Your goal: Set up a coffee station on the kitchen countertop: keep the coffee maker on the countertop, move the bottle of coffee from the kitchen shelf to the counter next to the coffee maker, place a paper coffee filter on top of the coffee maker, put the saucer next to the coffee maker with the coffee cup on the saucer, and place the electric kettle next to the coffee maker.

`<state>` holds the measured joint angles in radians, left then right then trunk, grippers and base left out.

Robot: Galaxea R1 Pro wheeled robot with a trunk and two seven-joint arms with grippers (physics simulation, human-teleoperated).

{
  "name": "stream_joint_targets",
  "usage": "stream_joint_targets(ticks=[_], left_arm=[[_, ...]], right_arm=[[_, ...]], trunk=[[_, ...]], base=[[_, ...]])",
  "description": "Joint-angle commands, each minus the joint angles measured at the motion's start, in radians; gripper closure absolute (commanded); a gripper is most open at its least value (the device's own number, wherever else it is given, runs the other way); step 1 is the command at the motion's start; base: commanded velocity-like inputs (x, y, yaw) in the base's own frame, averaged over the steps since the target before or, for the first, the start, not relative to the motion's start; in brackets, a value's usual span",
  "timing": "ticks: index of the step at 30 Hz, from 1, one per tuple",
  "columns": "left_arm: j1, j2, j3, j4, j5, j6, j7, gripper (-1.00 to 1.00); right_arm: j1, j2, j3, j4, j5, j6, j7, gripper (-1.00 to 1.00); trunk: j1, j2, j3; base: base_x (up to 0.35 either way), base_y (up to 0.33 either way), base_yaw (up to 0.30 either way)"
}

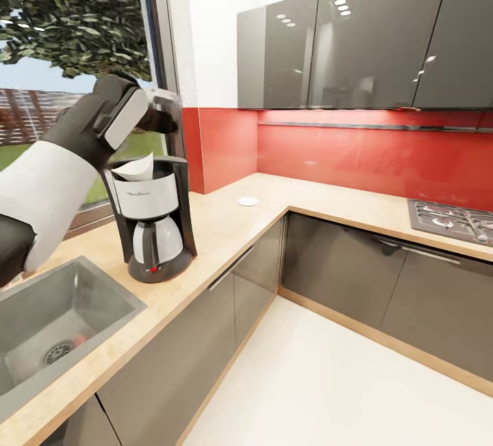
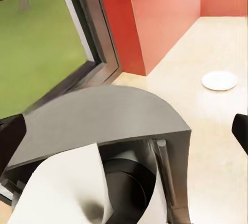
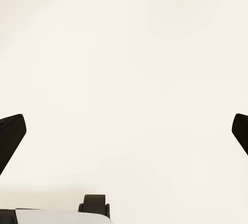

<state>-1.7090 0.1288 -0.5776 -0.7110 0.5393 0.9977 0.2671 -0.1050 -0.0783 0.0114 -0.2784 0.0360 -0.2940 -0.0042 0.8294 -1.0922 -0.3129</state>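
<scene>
The coffee maker (image 1: pixel 154 223) stands on the kitchen countertop (image 1: pixel 226 230) just right of the sink, black with a white upper housing and a pale carafe. The paper coffee filter (image 1: pixel 135 168) sits in its top, one white edge sticking up. My left gripper (image 2: pixel 124 136) hovers open just above the machine's top, near the window. From the left wrist, the filter (image 2: pixel 67 188) curls inside the coffee maker's grey top (image 2: pixel 103 121). The saucer (image 1: pixel 248 201) lies bare on the counter toward the corner, also visible as the saucer (image 2: pixel 219 80). My right gripper (image 3: pixel 124 133) is open over pale floor, holding nothing.
A steel sink (image 1: pixel 103 288) is inset at the left. A gas hob (image 1: pixel 452 220) sits at the right on the other counter run. Glossy grey wall cabinets (image 1: pixel 356 42) hang above a red backsplash. A window frame (image 1: pixel 161 35) stands behind the coffee maker.
</scene>
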Motion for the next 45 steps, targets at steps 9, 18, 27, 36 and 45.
stream_joint_targets(ticks=[9, 18, 27, 36, 45], left_arm=[[-0.001, 0.002, 0.033, -0.121, 0.055, 0.002, 0.008, -1.00], [-0.001, 0.002, 0.035, -0.135, 0.069, 0.001, 0.007, -1.00], [-0.001, 0.002, 0.034, -0.136, 0.070, 0.002, 0.007, -1.00], [-0.001, 0.002, 0.034, -0.136, 0.070, 0.001, 0.007, -1.00], [-0.001, 0.002, 0.034, -0.136, 0.070, 0.002, 0.007, -1.00]], right_arm=[[-0.001, 0.000, 0.001, -0.002, 0.003, -0.002, 0.000, -1.00], [-0.001, 0.000, 0.001, -0.002, 0.004, -0.002, 0.001, -1.00], [-0.001, 0.000, 0.001, -0.002, 0.004, -0.002, 0.001, -1.00], [-0.001, 0.000, 0.001, -0.002, 0.004, -0.002, 0.001, -1.00], [-0.001, 0.000, 0.001, -0.002, 0.004, -0.002, 0.001, -1.00]], trunk=[[0.000, -0.001, -0.001], [0.000, -0.001, -0.001], [0.000, -0.001, -0.001], [0.000, -0.001, -0.001], [0.000, -0.001, -0.001]], base=[[0.000, 0.000, 0.000], [0.000, -0.041, -0.126], [0.000, -0.003, -0.280], [0.000, 0.000, -0.284], [0.000, 0.000, -0.284]])
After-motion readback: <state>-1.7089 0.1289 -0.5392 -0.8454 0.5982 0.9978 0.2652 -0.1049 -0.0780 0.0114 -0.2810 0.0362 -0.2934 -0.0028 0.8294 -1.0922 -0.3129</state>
